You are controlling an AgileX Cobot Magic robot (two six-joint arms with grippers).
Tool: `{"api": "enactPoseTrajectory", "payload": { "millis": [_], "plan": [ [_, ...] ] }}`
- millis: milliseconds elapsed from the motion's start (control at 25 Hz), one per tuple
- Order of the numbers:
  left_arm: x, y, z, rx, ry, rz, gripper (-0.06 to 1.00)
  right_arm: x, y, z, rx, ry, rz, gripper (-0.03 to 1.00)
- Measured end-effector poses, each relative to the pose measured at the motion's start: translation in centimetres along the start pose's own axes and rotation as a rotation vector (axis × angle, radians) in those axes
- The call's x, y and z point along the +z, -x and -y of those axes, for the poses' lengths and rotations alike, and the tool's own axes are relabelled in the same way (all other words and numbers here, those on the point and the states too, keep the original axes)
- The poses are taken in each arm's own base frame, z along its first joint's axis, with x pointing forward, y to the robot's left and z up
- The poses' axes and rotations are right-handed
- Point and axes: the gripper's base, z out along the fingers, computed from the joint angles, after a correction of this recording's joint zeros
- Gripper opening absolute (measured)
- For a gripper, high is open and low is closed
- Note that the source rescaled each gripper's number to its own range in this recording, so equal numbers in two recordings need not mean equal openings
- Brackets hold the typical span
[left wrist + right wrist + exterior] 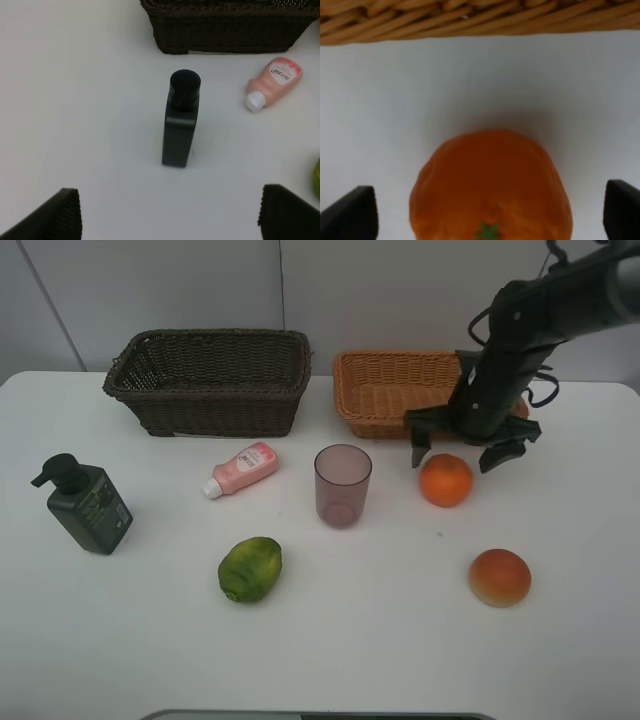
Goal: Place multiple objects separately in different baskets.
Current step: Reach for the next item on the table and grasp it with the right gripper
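My right gripper (456, 454) is open just above and behind the orange (445, 480), its fingers either side of it; the orange fills the right wrist view (490, 187) between the fingertips (350, 216). The light tan basket (380, 390) stands right behind it, and its wall shows in the right wrist view (470, 20). The dark brown basket (210, 380) stands at the back left. The dark green pump bottle (85, 505), pink tube (243, 469), purple cup (342, 485), green fruit (250, 568) and red-yellow fruit (499, 577) rest on the table. My left gripper (170, 215) is open, facing the bottle (181, 125); the left arm is out of the high view.
The white table (380, 640) carries everything. The left wrist view also shows the pink tube (272, 82) and the dark basket's wall (225, 30) beyond the bottle.
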Motion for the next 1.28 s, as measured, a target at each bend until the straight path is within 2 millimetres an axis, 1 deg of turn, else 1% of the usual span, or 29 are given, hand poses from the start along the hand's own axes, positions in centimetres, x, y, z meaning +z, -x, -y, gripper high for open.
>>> {"api": "enactPoseTrajectory", "payload": {
  "millis": [640,800,920,960,1000,1040,1120,1160,1200,1280],
  "plan": [
    [0.0,0.0,0.0,0.0,0.0,0.0,0.92,3.2,-0.3,-0.2,0.027,-0.017,-0.058,1.0],
    [0.0,0.0,0.0,0.0,0.0,0.0,0.92,3.9,-0.7,-0.8,0.007,-0.021,-0.076,1.0],
    [0.0,0.0,0.0,0.0,0.0,0.0,0.92,3.9,-0.8,-1.0,0.003,-0.021,-0.076,0.99],
    [0.0,0.0,0.0,0.0,0.0,0.0,0.92,3.9,-0.8,-1.0,0.003,-0.021,-0.076,0.97],
    [0.0,0.0,0.0,0.0,0.0,0.0,0.92,3.9,-0.8,-1.0,0.003,-0.021,-0.076,0.91],
    [0.0,0.0,0.0,0.0,0.0,0.0,0.92,3.9,-0.8,-1.0,0.003,-0.021,-0.076,0.83],
    [0.0,0.0,0.0,0.0,0.0,0.0,0.92,3.9,-0.8,-1.0,0.003,-0.021,-0.076,0.61],
    [0.0,0.0,0.0,0.0,0.0,0.0,0.92,4.0,-0.8,-1.0,0.002,-0.022,-0.079,0.46],
    [0.0,0.0,0.0,0.0,0.0,0.0,0.92,4.0,-0.8,-1.0,0.002,-0.023,-0.08,0.34],
    [0.0,0.0,0.0,0.0,0.0,0.0,0.92,4.0,-0.8,-1.0,0.002,-0.023,-0.081,0.34]
  ]
}}
